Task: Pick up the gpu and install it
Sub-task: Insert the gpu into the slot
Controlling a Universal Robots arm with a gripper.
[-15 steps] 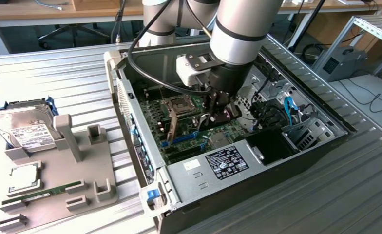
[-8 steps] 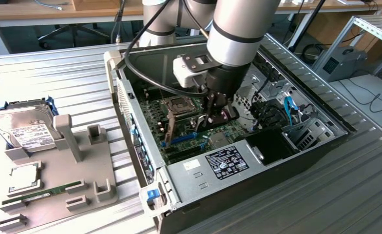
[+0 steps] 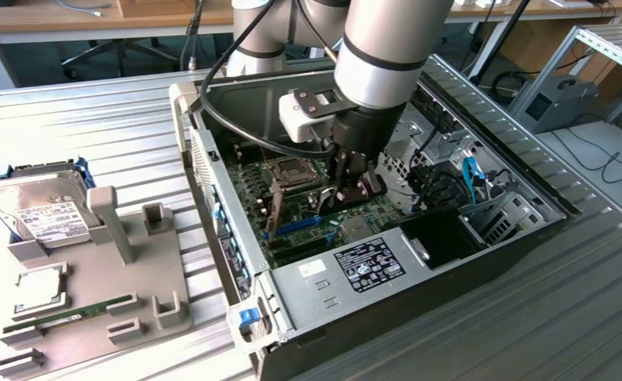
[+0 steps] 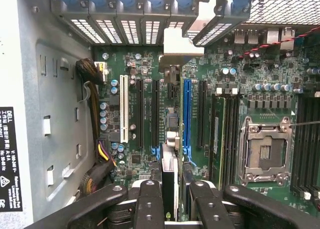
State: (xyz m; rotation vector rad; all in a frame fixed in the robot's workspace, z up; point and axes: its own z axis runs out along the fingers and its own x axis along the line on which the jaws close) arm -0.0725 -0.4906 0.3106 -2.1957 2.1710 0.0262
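1. Ribbed grey metal is forming the tabletop (image 3: 99, 135), with office desks and cables sitting along the upper edge of the exterior frame.
2. Centre frame, an open computer case (image 3: 523, 238) is lying on its side, and the arm is reaching down into it from the top of the picture.
3. Down inside, the tool (image 3: 345, 186) is hanging just over the green motherboard (image 3: 322, 214), near the centre of the exterior frame.
4. Over to the wrist view: the tool (image 4: 176, 199) is pinching the gpu (image 4: 169, 174), its two dark fingers (image 4: 149, 204) pressing on either side of the slim card, edge-on at the lower middle of the frame.
5. That card is sitting upright over the expansion slots, between the black slots and the blue slot (image 4: 187, 116); whether it is touching a slot, I cannot tell.
6. At the lower left of the exterior frame, a grey holder (image 3: 131, 270) is carrying a hard drive (image 3: 38, 208) and a green memory stick (image 3: 70, 313).
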